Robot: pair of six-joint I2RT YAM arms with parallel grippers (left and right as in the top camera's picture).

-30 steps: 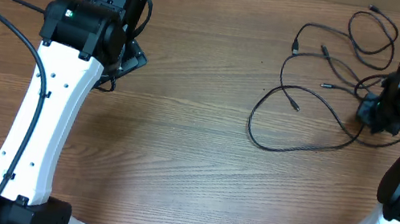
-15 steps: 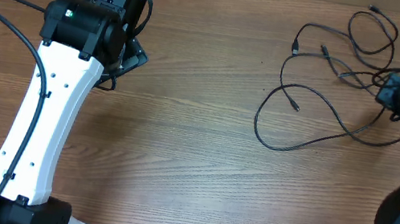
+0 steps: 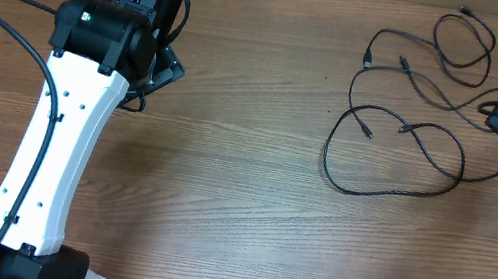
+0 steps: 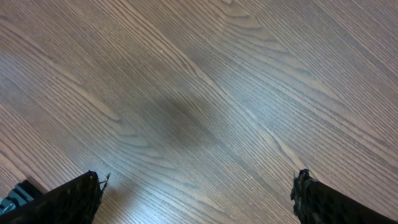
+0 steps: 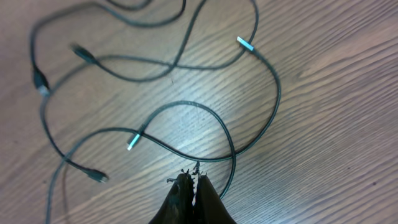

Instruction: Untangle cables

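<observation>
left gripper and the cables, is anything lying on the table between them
Nothing: in the overhead view, the stretch of table between the left gripper and the cables is bare wood.

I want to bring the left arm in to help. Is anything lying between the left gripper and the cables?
Nothing visible does. Between the open left gripper and the cables the overhead view shows only bare wooden table. The cables lie far over on the right side.
</observation>
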